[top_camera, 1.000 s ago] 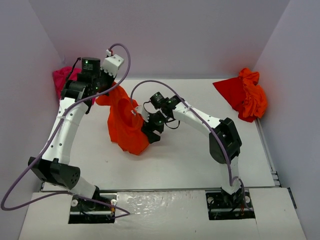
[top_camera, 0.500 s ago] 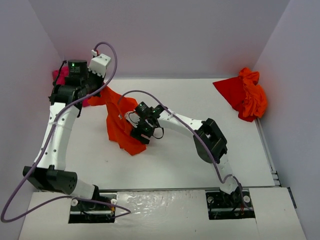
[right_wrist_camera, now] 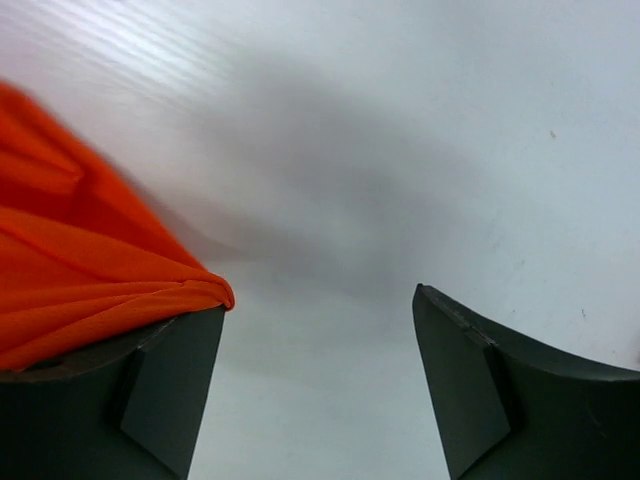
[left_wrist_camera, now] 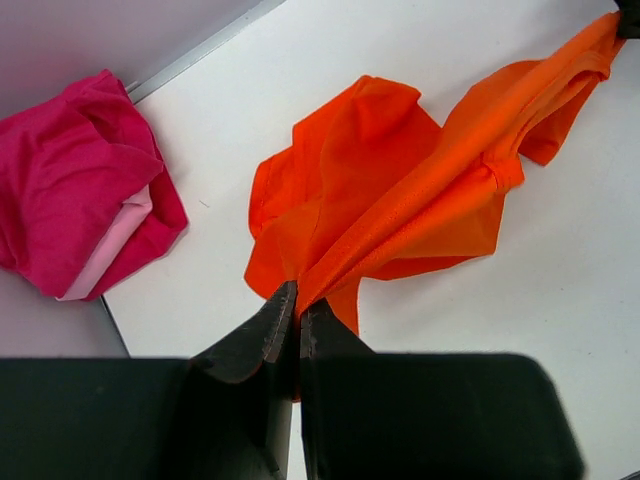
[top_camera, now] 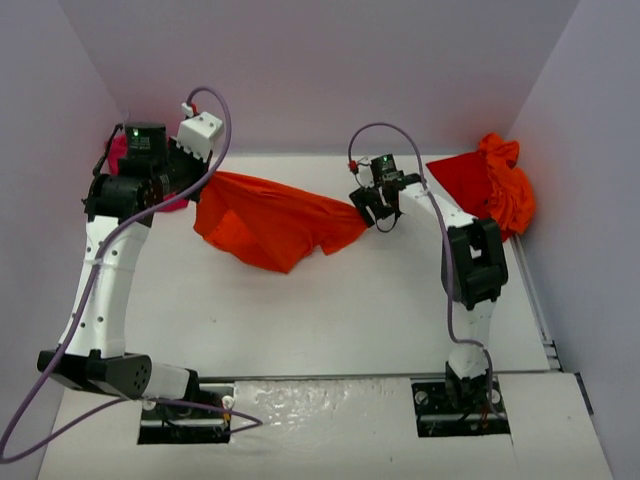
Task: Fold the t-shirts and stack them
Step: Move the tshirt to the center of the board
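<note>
Left wrist view: my left end effector (left_wrist_camera: 297, 295) is pinched tight on a bunched edge of the orange t-shirt (left_wrist_camera: 400, 190), which stretches toward 2 o'clock over the surface (left_wrist_camera: 560, 300). My right end effector (right_wrist_camera: 318, 310) stands wide, with the cloth only lying against one finger. I judge it early: no stack shows, a pink t-shirt (left_wrist_camera: 70, 180) sits bundled at 10 o'clock, and a red and orange heap (top_camera: 490, 190) waits at 2 o'clock. A second ago this shirt hung bunched; now it is drawn out.
</note>
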Robot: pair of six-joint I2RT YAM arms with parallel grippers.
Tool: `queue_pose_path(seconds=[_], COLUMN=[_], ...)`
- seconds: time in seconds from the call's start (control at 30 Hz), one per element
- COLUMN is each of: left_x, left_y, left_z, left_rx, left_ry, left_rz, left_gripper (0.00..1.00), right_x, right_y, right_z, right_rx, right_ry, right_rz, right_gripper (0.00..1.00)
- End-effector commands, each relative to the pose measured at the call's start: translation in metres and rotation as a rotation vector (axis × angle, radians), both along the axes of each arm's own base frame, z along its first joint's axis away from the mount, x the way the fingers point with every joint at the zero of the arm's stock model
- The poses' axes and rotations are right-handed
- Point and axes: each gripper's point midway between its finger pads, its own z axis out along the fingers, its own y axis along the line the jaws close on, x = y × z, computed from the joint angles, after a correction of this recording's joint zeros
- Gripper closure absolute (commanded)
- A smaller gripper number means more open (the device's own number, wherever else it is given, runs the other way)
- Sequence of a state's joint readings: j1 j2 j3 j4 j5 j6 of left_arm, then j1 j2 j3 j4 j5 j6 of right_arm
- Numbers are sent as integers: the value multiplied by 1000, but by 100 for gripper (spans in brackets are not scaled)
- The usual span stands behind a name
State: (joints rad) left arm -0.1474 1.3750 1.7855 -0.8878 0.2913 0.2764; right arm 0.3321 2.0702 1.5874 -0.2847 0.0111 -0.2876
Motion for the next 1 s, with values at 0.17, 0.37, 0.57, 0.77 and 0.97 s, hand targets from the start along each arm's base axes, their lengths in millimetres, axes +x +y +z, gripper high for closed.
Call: queue_pose_path(seconds=[0.17,0.37,0.57,0.77,0.97], left_x=[14,15,18,26,25], left_y=[14,18,21,20,19], left_z=[50,44,36,29,20], left_rx=[-20,-16,-9,-12,-10], left_ry=[-184,-175,-161,-145,-129], left_rz=[67,84,93,98,91], left_gripper=[100,100,100,100,100], right_x=[-51,-76,-112,-151,-150], right_y=[77,117,155,206,224], right_z=[39,47,70,64,33], right_rx=[195,340,415,398,351], right_ry=[21,76,80,134,186], right_rz=[311,468,641,785,814], right_gripper=[32,33,31,30,30])
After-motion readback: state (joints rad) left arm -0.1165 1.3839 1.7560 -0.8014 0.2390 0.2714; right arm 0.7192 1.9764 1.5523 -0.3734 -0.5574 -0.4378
